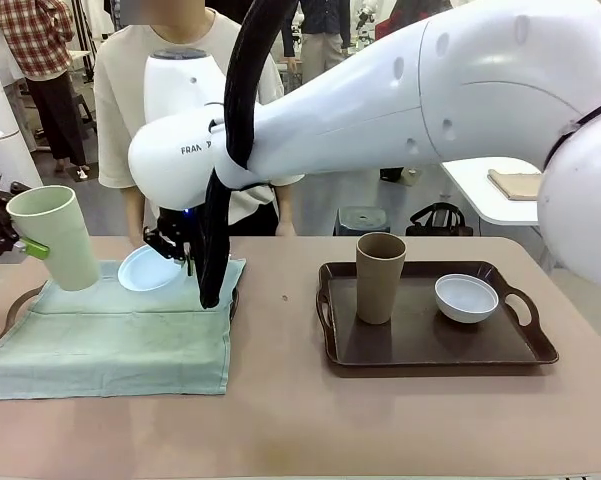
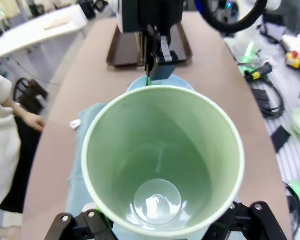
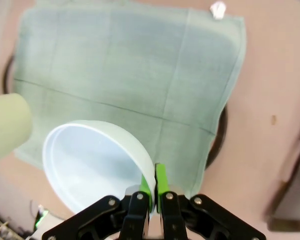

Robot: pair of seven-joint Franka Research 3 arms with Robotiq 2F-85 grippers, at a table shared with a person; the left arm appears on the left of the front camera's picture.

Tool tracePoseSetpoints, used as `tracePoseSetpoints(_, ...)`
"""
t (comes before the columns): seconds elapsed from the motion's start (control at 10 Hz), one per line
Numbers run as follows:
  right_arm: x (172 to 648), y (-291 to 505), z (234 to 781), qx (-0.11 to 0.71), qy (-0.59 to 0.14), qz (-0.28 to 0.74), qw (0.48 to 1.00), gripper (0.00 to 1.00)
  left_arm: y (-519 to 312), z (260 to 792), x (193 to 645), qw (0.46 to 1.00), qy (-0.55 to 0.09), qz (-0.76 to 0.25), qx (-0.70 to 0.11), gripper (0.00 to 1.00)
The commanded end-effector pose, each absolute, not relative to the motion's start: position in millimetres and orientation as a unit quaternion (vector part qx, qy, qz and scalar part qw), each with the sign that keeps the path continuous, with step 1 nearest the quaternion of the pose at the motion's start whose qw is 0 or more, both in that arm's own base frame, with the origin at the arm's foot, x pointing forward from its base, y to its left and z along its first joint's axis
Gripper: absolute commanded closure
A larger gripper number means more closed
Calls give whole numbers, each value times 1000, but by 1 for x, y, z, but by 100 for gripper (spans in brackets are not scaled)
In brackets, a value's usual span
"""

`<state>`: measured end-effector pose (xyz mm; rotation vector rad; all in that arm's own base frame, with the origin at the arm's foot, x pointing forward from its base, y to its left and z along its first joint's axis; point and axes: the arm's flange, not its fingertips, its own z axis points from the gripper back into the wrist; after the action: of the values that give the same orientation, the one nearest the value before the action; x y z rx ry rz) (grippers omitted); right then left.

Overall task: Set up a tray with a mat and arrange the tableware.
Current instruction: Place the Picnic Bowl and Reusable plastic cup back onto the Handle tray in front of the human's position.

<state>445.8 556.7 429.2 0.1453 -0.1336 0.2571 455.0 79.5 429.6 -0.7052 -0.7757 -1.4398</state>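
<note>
Front view: the left end effector [image 1: 25, 247] clasps the green tumbler [image 1: 55, 235], and the right end effector [image 1: 177, 245] pinches the blue bowl [image 1: 145, 270] by its rim, both at the mat's [image 1: 110, 335] far edge. Placing seems under way. Next, each needs setting down upright, apart from the other, before release.

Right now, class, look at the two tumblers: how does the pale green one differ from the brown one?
Colour: the pale green tumbler is light green, while the brown tumbler is tan-brown.
Support: the pale green tumbler is gripped by the left end effector, while the brown tumbler stands free.
Place: the pale green tumbler is at the far left corner of the green mat, while the brown tumbler is on the dark tray.
Both are tall and handleless, but only the brown one is upright.
</note>
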Motion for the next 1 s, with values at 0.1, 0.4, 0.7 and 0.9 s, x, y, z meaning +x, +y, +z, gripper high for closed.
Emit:
tracePoseSetpoints(0.1, 445, 544, 422, 77, -59, 120, 988, 95, 82, 424, 467, 636, -350, -618, -302, 13)
tracePoseSetpoints(0.4, 448, 555, 423, 69, -64, 126, 988, 95, 80, 426, 459, 632, -340, -628, -302, 13)
tracePoseSetpoints(0.7, 459, 544, 402, 111, -39, 123, 985, 95, 79, 403, 465, 638, -321, -629, -305, 13)
tracePoseSetpoints(0.9, 464, 543, 387, 133, -36, 125, 983, 95, 81, 390, 469, 637, -322, -629, -309, 13)
